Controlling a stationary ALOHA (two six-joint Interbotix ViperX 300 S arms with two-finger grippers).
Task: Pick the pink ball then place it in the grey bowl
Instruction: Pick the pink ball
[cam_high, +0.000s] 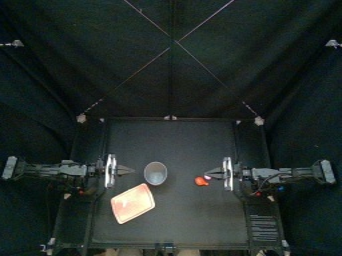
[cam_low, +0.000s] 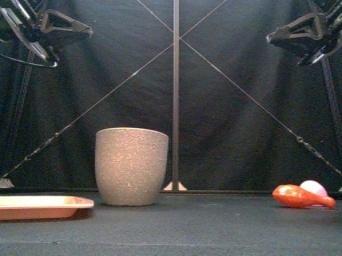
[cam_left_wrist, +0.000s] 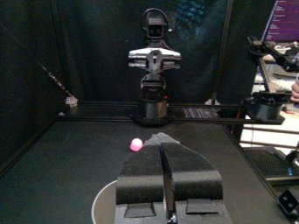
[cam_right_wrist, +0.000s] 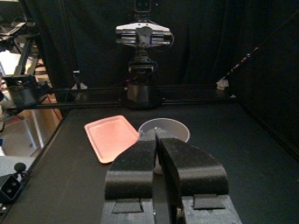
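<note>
Ball (cam_low: 313, 187) lies just left of your right hand (cam_right_wrist: 159, 144), nearer it than the left hand (cam_left_wrist: 165, 149); both hands pressed together.

A robotics lab booth: black curtains (cam_high: 80, 60) enclose a small black table (cam_high: 187, 145) between the left arm (cam_high: 60, 170) and right arm (cam_high: 283, 173).

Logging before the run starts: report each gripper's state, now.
Left gripper: closed, holding nothing.
Right gripper: closed, holding nothing.
</note>
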